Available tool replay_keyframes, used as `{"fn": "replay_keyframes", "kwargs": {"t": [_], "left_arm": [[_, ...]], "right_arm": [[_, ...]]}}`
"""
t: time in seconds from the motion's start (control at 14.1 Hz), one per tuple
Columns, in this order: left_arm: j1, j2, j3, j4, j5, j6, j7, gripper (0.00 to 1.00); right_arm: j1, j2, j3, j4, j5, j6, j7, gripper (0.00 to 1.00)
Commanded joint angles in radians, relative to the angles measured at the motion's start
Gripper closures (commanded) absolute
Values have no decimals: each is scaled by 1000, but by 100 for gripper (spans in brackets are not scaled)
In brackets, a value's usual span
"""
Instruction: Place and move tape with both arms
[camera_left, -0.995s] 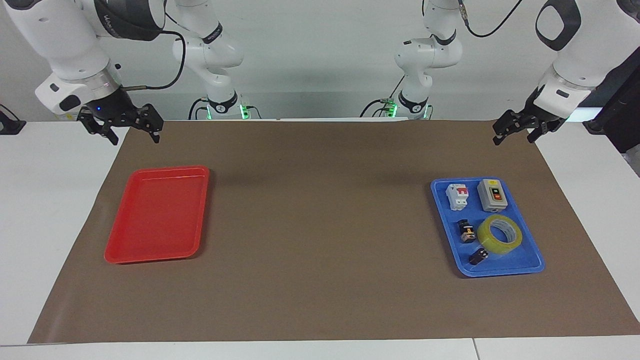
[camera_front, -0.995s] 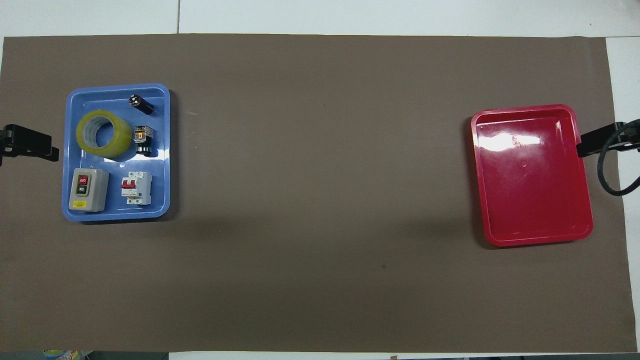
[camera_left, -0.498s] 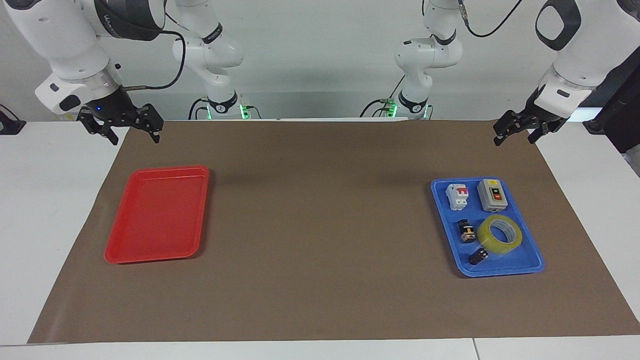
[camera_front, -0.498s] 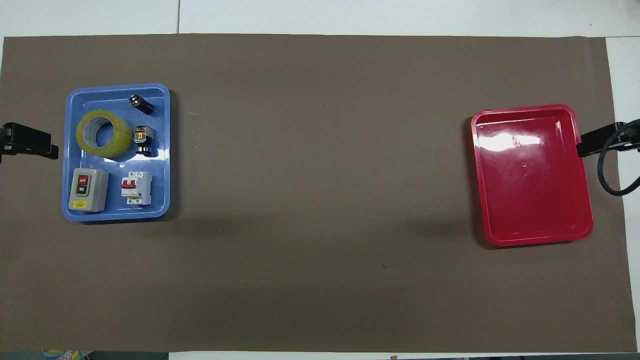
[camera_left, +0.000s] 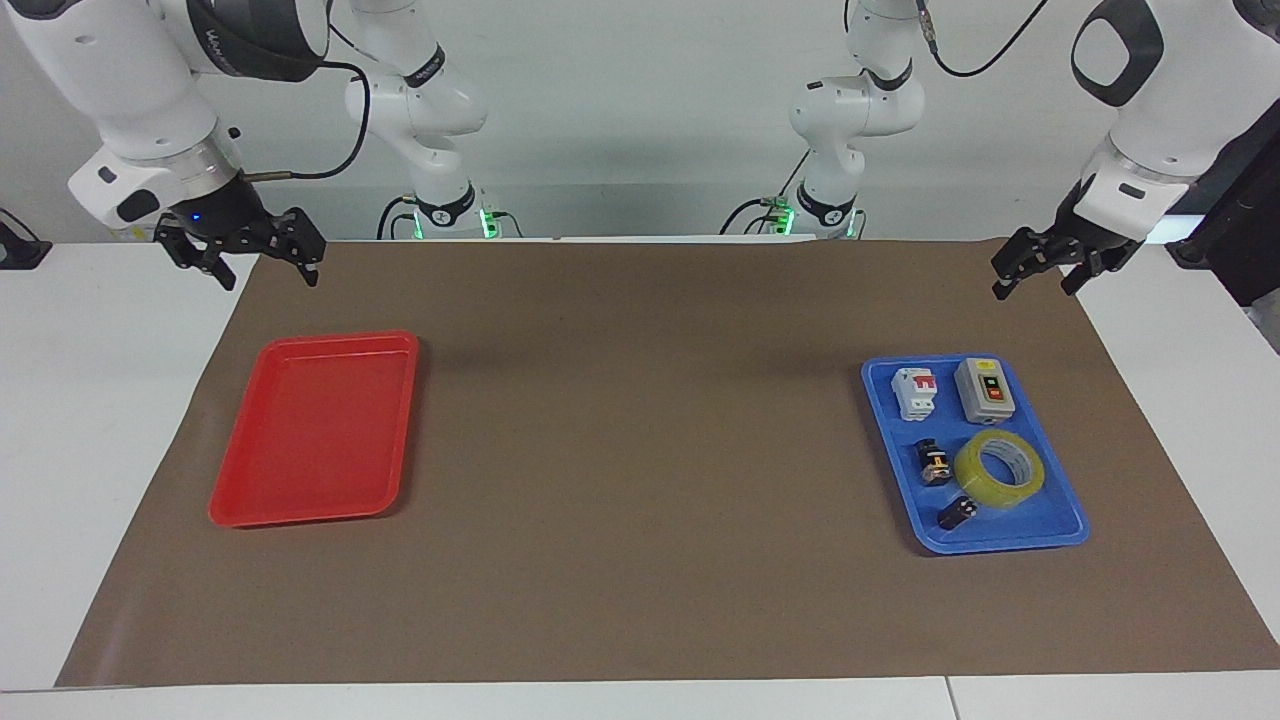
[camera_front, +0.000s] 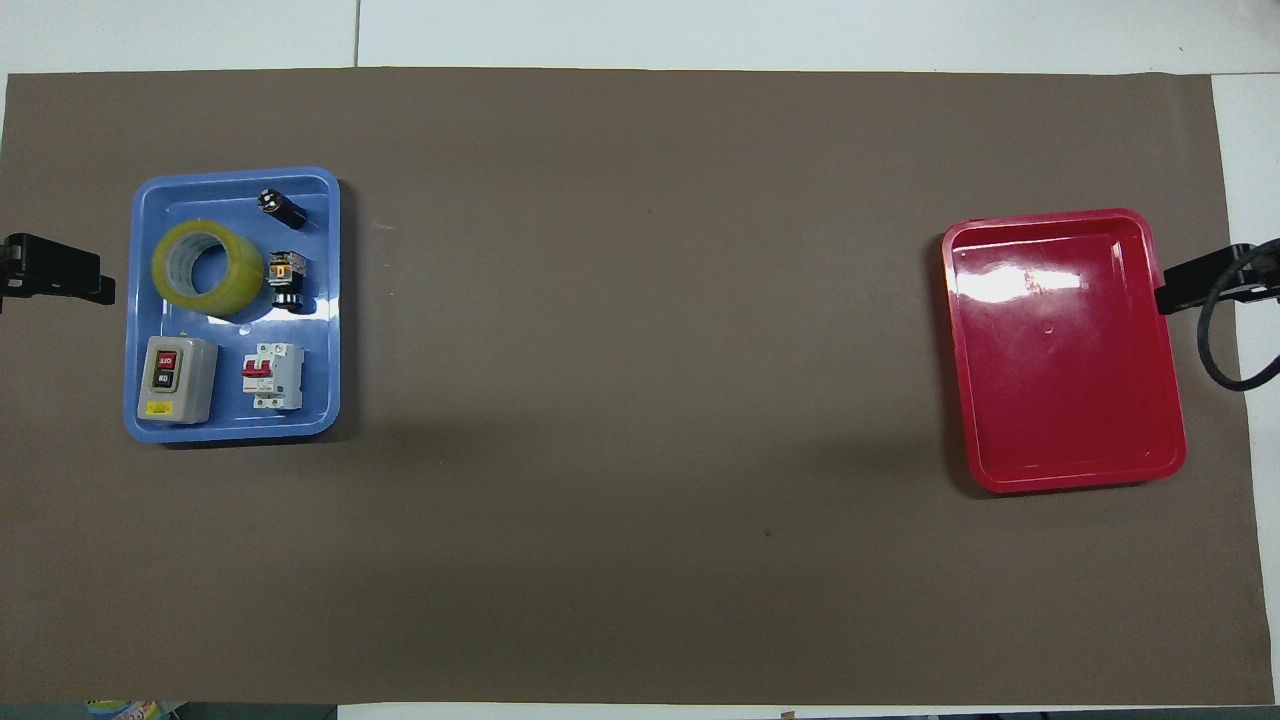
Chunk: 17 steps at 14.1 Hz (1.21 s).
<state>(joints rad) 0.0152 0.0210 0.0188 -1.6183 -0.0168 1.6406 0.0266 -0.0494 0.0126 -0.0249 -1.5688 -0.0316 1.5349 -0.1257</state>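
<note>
The tape (camera_left: 968, 472) (camera_front: 172, 262), a yellow translucent roll, lies flat in the blue tray (camera_left: 1000, 545) (camera_front: 230, 430) at the left arm's end of the table. My left gripper (camera_left: 1035, 283) hangs open and holding nothing over the mat's edge nearest the left arm. Only its tip (camera_front: 58, 280) shows at the edge of the overhead view, beside the blue tray. My right gripper (camera_left: 268, 272) (camera_front: 1195, 283) hangs open with nothing in it over the mat's edge next to the red tray (camera_left: 310, 430) (camera_front: 1065, 400).
The blue tray also holds a grey switch box (camera_left: 985, 390), a white circuit breaker (camera_left: 915, 392) and two small black cylindrical parts (camera_left: 933, 465) (camera_left: 955, 514). The red tray has nothing in it. A brown mat (camera_left: 640, 450) covers the table between the trays.
My left gripper has drifted slightly across the table's width. The right arm and all objects have stayed still.
</note>
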Motion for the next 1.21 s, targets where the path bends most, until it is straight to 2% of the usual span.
{"fn": "replay_keyframes", "kwargs": {"t": [0.0,0.36,0.71,1.14], "left_arm": [[43,42,-3,-46,15,115,48,0],[98,187,-3,-70,14,329,55,0],[112,260,-5,-221,14,619,50,0],[118,339,-3,-258,14,705,44,0]], "right_arm": [[-21,-13,3,-11,15,17,17,0],[-43,-17,-4,-8,15,11,12,0],[-32,-20,-3,-14,13,8,14,0],[-36,-23,-3,-17,13,4,12,0]]}}
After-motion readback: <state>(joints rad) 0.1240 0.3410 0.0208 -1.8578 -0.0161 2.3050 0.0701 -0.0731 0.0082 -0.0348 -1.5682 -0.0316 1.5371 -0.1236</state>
